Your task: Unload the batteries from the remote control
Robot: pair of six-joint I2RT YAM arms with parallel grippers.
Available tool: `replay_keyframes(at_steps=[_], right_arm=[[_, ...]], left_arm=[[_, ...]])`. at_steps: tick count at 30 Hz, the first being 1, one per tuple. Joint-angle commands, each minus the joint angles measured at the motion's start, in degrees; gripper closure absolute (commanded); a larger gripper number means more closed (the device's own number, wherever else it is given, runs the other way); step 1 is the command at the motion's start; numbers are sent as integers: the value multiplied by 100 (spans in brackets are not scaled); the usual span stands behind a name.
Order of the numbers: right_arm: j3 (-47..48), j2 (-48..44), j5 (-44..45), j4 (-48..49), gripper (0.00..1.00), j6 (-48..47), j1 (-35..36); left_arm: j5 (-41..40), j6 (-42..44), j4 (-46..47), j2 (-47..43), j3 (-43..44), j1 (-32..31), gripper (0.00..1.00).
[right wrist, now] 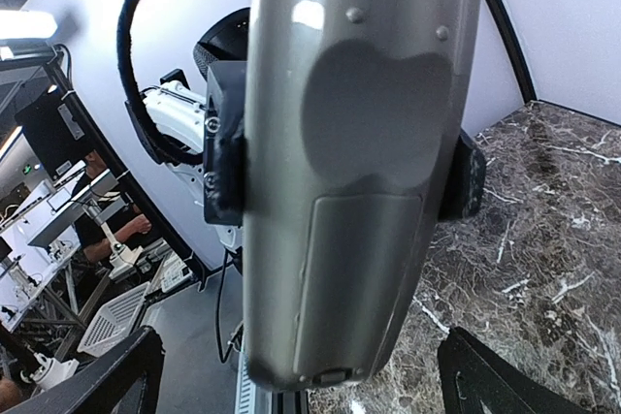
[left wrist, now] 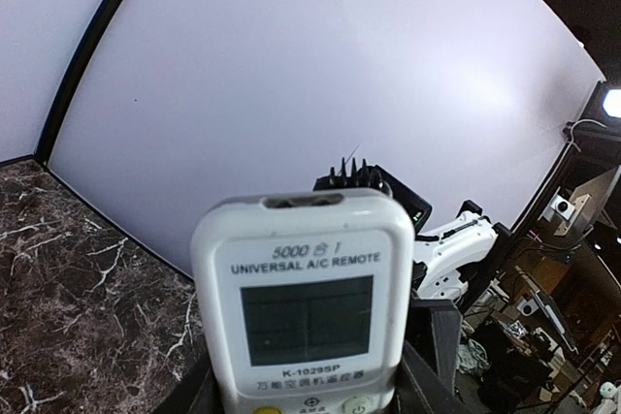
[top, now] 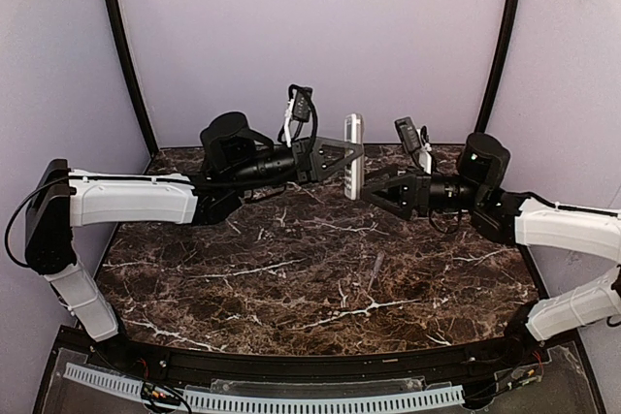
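Note:
My left gripper holds the remote control upright in the air above the far middle of the table, jaws shut on its sides. The left wrist view shows its white front with a small screen, gripped low between the fingers. My right gripper stands open just right of the remote's lower end, not touching it. The right wrist view faces the remote's plain grey back, with the battery cover in place near the bottom. The batteries are hidden.
The dark marble table lies below both arms. A plain wall closes the back, with black corner posts on each side. Cables loop over both wrists.

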Motion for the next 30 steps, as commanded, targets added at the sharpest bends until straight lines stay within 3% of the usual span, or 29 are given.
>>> replay_keyframes(at_steps=[1,6,20,26,28,30], right_arm=[[396,373,259,451,2,-107,297],[698,697,243,562,14,-161,508],[753,786,374,950,67,-212,749],[778,754,495,657,89,-320,759],[863,696,672,98,97,-612,763],[977,611,883,-537,100,-973,760]], left_arm=[[482,-185,744,-121,-81,31,100],[597,-254,1004,-109,-102,29,100],[512,-334,1507,-193,-414,31,100],[353,-312,1637,-261,-621,39,100],[284,-286,1527,-338,-694,55,92],[241,-212,1284,-454,-772,116,73]])
